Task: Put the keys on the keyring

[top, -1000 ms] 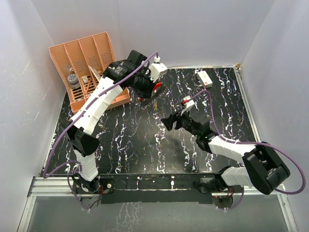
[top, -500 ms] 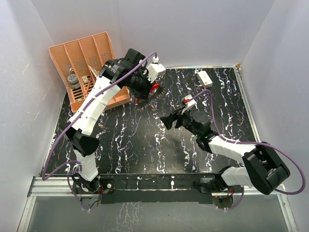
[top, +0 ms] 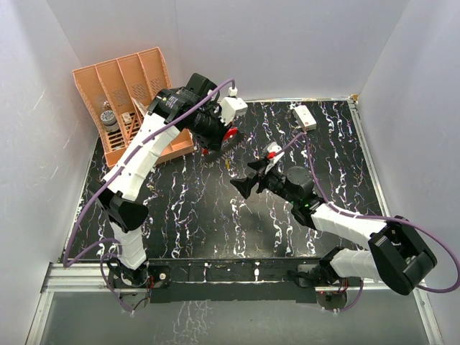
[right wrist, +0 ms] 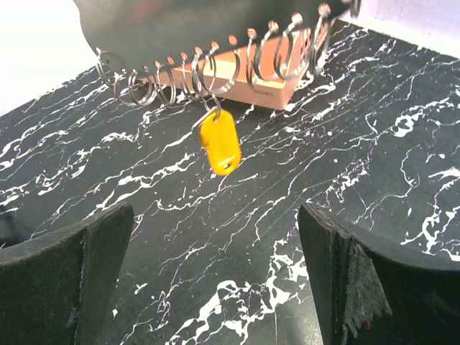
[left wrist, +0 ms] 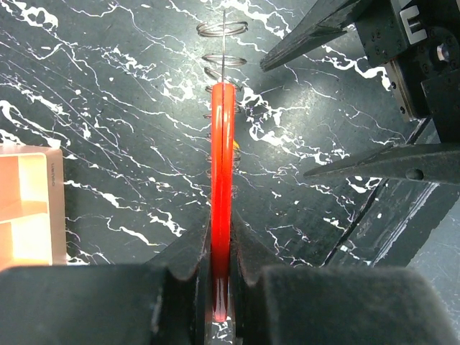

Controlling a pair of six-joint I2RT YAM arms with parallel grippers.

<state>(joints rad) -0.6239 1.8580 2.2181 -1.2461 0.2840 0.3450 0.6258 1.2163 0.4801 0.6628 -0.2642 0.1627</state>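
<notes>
My left gripper [left wrist: 221,248] is shut on the red keyring [left wrist: 221,172], which points away from it, edge-on. Several thin wire rings [left wrist: 223,29] are strung along the band. In the right wrist view the same rings [right wrist: 208,68] hang in a row under the left gripper, and a small yellow piece [right wrist: 219,141] dangles from one. I cannot tell whether it is a key's head; the keys are otherwise out of view. My right gripper [right wrist: 215,266] stands open just below and in front of the yellow piece, touching nothing. From above, it [top: 241,184] sits near the keyring [top: 230,132].
An orange divided tray [top: 129,100] stands at the back left, close behind the left gripper; its corner [left wrist: 29,208] shows in the left wrist view. A white box [top: 305,116] lies at the back right. White walls close in the black marbled table [top: 201,215].
The right gripper's jaws have spread wider and it has slid left toward the keyring. The left gripper has barely moved, still holding the red band.
</notes>
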